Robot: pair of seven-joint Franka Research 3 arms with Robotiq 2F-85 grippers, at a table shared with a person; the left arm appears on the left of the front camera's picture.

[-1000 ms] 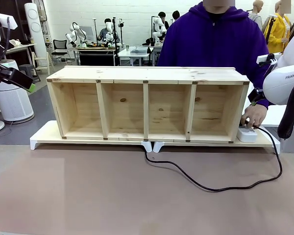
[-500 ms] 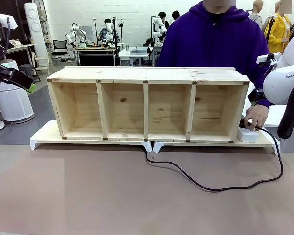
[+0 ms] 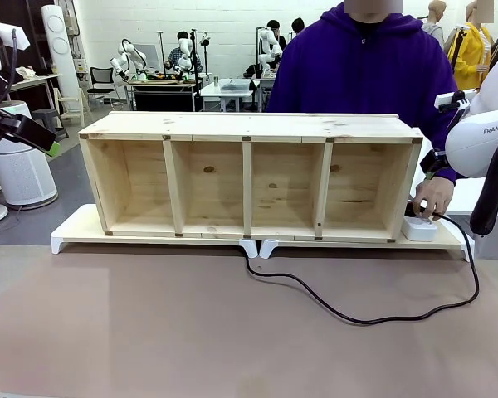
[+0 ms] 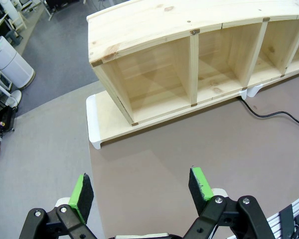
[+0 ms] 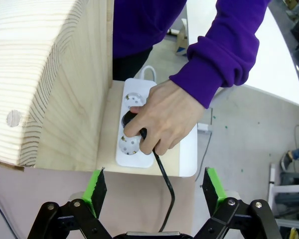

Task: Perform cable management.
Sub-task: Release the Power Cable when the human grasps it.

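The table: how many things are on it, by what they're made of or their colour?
Wooden shelf: 1
White risers under it: 2
White power strip: 1
Black cable: 1
Total: 5

Four-bay wooden shelf (image 3: 249, 176) on white risers (image 3: 259, 247); white power strip (image 5: 134, 124) beside it

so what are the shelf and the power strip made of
Shelf: bare light wood, probably pine, with visible grain and knots and a matte, unvarnished look. Power strip: smooth white moulded plastic, by its look.
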